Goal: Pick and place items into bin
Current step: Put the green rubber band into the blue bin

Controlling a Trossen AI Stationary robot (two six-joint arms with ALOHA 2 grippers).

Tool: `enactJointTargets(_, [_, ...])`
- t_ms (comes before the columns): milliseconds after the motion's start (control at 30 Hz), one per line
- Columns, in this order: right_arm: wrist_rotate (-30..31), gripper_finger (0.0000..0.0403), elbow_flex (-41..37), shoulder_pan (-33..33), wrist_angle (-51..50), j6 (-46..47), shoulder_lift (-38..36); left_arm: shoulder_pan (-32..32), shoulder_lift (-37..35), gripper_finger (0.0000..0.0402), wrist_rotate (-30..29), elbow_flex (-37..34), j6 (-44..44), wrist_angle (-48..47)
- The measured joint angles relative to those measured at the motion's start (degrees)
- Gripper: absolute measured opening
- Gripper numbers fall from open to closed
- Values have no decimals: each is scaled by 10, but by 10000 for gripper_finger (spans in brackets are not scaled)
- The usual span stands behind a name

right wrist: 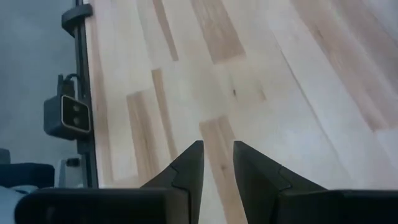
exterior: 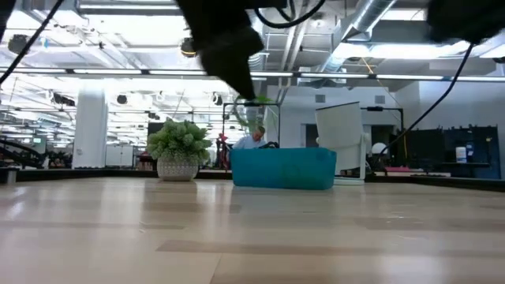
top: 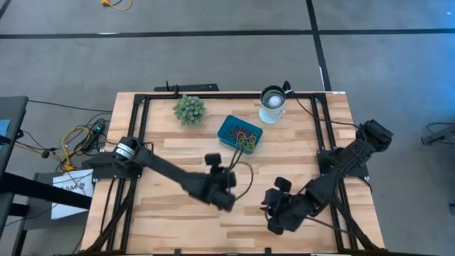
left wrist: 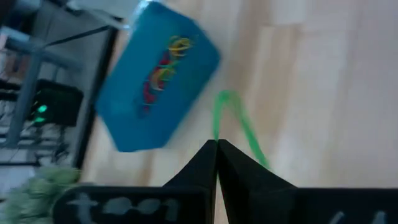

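From above, the left gripper [top: 226,186] sits mid-table, near the blue bin [top: 240,134], which holds many colored bands [top: 246,136]. The right gripper [top: 272,211] waits close by.

From table height, the bin [exterior: 284,169] stands beside a plant [exterior: 179,147].

The left wrist view shows pinched fingers [left wrist: 231,163] holding a green band [left wrist: 236,121] near the bin [left wrist: 134,118].

The right wrist view shows the right gripper [right wrist: 217,155] a little open over bare wood.
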Motion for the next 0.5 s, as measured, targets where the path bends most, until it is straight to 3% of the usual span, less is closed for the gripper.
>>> enactJointTargets(233, [52, 82, 0, 71, -35, 104, 0, 105, 0, 0, 3, 56, 32, -13])
enactJointTargets(500, [106, 82, 0, 131, -40, 163, 0, 205, -1, 0, 59, 82, 70, 20])
